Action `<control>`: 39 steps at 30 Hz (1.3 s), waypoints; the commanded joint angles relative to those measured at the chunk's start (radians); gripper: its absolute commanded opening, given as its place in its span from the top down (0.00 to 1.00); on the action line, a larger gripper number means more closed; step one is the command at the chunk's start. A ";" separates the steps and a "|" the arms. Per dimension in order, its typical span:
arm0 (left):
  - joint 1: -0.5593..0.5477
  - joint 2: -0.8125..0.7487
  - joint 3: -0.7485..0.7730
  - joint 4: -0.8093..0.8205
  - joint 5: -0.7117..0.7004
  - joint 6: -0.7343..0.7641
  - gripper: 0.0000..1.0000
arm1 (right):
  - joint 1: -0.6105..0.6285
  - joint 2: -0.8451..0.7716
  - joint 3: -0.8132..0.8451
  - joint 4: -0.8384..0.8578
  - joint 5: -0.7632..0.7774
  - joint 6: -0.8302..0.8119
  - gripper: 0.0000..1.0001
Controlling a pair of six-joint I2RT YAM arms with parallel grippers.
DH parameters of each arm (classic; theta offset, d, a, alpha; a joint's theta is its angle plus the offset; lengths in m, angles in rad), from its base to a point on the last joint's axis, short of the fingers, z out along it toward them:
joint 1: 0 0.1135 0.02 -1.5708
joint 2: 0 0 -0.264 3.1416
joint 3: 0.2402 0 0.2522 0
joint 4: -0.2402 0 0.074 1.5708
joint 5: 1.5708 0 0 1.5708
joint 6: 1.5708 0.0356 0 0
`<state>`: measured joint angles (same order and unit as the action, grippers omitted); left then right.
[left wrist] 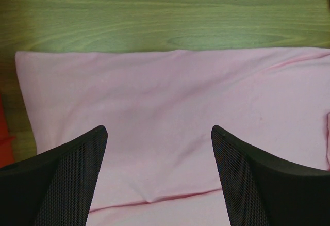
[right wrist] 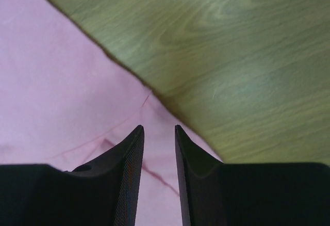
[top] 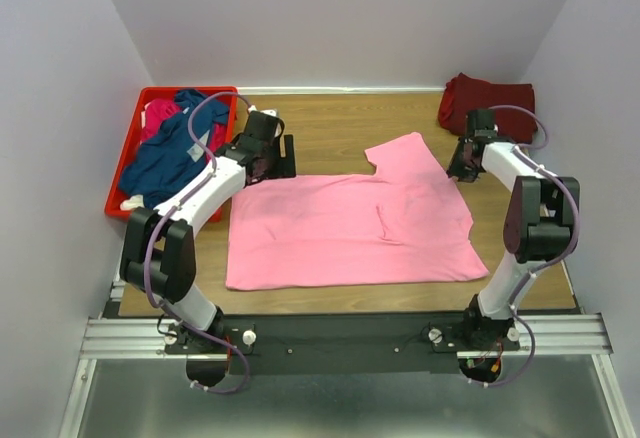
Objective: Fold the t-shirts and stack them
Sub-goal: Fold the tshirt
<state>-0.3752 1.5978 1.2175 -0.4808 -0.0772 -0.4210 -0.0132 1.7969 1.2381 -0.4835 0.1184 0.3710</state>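
Observation:
A light pink t-shirt (top: 350,228) lies spread flat across the wooden table, one sleeve pointing to the back. My left gripper (top: 272,163) hangs over its back left corner. In the left wrist view this gripper (left wrist: 160,129) is wide open above the pink cloth (left wrist: 170,97), and nothing is between its fingers. My right gripper (top: 462,168) sits at the sleeve's right edge. Its jaws (right wrist: 158,128) stand a narrow gap apart over the pink hem (right wrist: 62,81). A dark maroon t-shirt (top: 487,103) lies folded at the back right corner. Navy (top: 170,153) and magenta (top: 160,116) t-shirts lie in the crate.
A red plastic crate (top: 200,91) stands at the back left, beside the left arm; its red edge (left wrist: 4,138) shows in the left wrist view. White walls close in the table on three sides. Bare wood (top: 330,123) lies behind the pink shirt.

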 commanded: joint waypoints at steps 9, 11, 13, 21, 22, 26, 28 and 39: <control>0.018 -0.010 -0.032 0.016 -0.059 0.059 0.10 | -0.042 0.125 0.084 0.059 -0.149 -0.138 0.62; 0.021 -0.015 -0.045 0.025 -0.058 0.062 0.10 | -0.042 0.140 0.081 0.059 -0.157 -0.142 0.62; 0.024 -0.019 -0.053 0.031 -0.053 0.064 0.10 | -0.042 0.150 0.075 0.060 -0.158 -0.145 0.62; 0.030 -0.025 -0.088 0.044 -0.053 0.068 0.10 | -0.042 0.212 0.066 0.065 -0.123 -0.159 0.62; 0.032 -0.029 -0.092 0.048 -0.052 0.067 0.10 | -0.044 0.217 0.063 0.065 -0.097 -0.161 0.62; 0.039 -0.019 -0.098 0.057 -0.053 0.059 0.10 | -0.042 0.223 0.054 0.066 -0.037 -0.178 0.79; 0.041 -0.012 -0.095 0.064 -0.055 0.056 0.10 | -0.042 0.222 0.049 0.063 -0.014 -0.196 0.90; 0.085 0.070 -0.020 0.071 -0.093 0.031 0.10 | -0.042 0.213 0.058 0.068 0.165 -0.230 0.99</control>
<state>-0.3183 1.6207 1.1538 -0.4316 -0.1265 -0.3710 -0.0513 1.9602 1.3052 -0.3851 0.1173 0.1776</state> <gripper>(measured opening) 0.898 0.012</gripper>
